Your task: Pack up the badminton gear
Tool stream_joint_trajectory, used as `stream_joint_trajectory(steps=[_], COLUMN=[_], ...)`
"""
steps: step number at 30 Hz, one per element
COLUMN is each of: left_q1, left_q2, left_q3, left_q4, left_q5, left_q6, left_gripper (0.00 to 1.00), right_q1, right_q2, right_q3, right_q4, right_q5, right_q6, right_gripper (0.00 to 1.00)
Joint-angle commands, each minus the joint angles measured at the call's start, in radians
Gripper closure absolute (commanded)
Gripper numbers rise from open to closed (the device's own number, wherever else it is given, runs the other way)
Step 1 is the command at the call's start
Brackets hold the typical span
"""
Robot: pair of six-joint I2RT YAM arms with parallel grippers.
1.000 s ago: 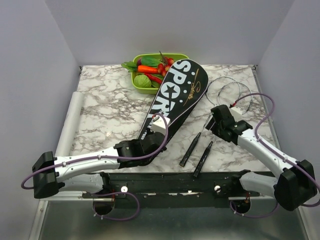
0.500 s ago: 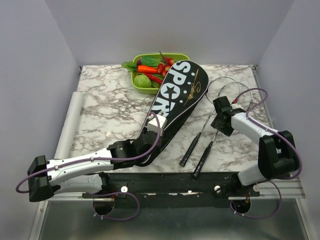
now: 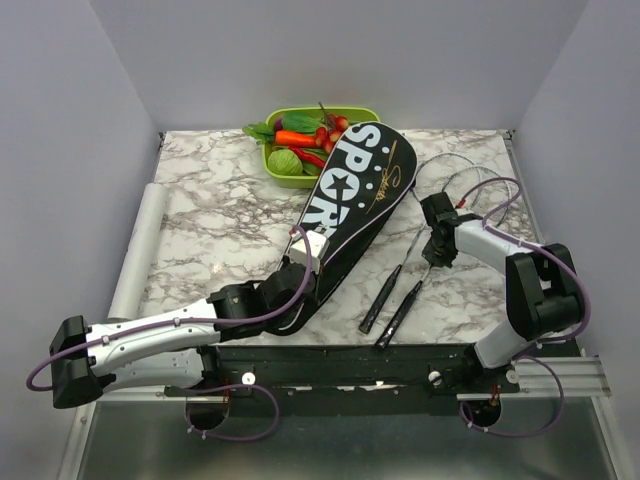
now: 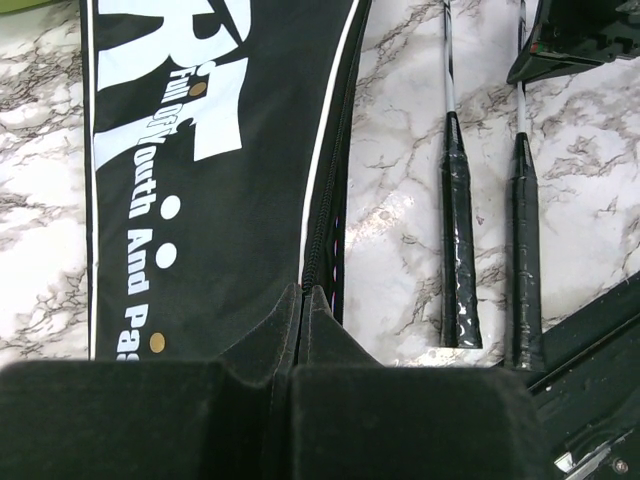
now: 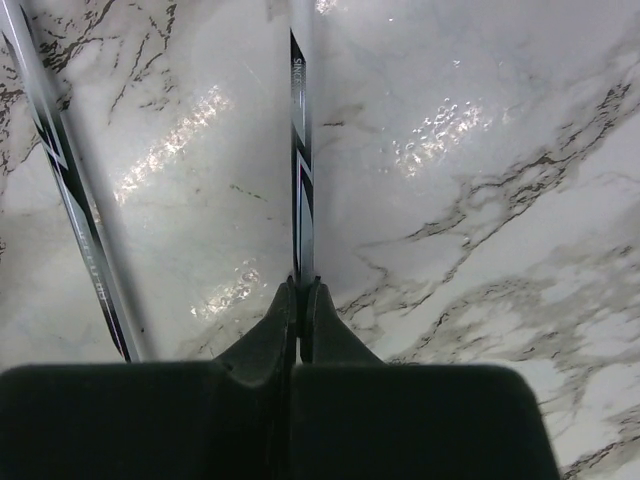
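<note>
Nearest me, the left arm (image 3: pixel 170 335) is reaching well above the worktop (image 3: pixel 210 215) to the narrow end of the black bag (image 3: pixel 352 195). The left jaws are sitting fully closed, tip against tip, right on the bag's zipper edge (image 4: pixel 312 230). I think they are nipping the zip or the fabric there, but the fingers are hiding it. Just to the right of the bag, the two black handles are lying side by side on the marble, close together and pointing back towards the arms. A little beyond them the right jaws are clamping shut on the thin shaft of the right-hand racket (image 3: pixel 400 312), just above its grip, while the left-hand racket (image 3: pixel 377 300) is lying free alongside. Farther back the two silver hoops are overlapping beside the bag's wide "SPORT" end. At the far edge the green tray (image 3: pixel 362 111) of toy vegetables (image 3: pixel 295 140) is sitting with the bag's head butting against its corner.
</note>
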Motion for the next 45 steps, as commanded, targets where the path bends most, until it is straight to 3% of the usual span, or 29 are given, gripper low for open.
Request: stream_joint_trajectory(steps=[1,12,19,28,35,45], left_q1=[0.005,0.006,0.012,0.074,0.184,0.333], left_q2=[-0.019,-0.025,0.005,0.048,0.097,0.196], left_q3=[-0.009,0.017,0.051,0.117,0.159,0.267], left_q4=[0.026,0.008,0.029,0.023,0.037,0.044], left_q5=[0.017,0.014,0.006,0.006,0.072,0.164], left_q6=[-0.005,0.011,0.026,0.066,0.113,0.179], left_gripper=[1.00,1.00,1.00,1.00,1.00,1.00], right_q1=[-0.006,0.014,0.112,0.276,0.289,0.344], right_q2=[0.004,-0.349,-0.544,-0.653,-0.725,-0.733], right_q3=[0.007,-0.077,-0.130,-0.059,0.017,-0.004], right_q4=[0.010,-0.056,-0.192,-0.427,-0.600,-0.705], right_q5=[-0.002,0.038,0.007,-0.037,-0.073,-0.171], right_q6=[-0.017,-0.141,-0.196,-0.149,-0.149,-0.166], right_gripper=[0.99,0.99,1.00,1.00,0.99,0.99])
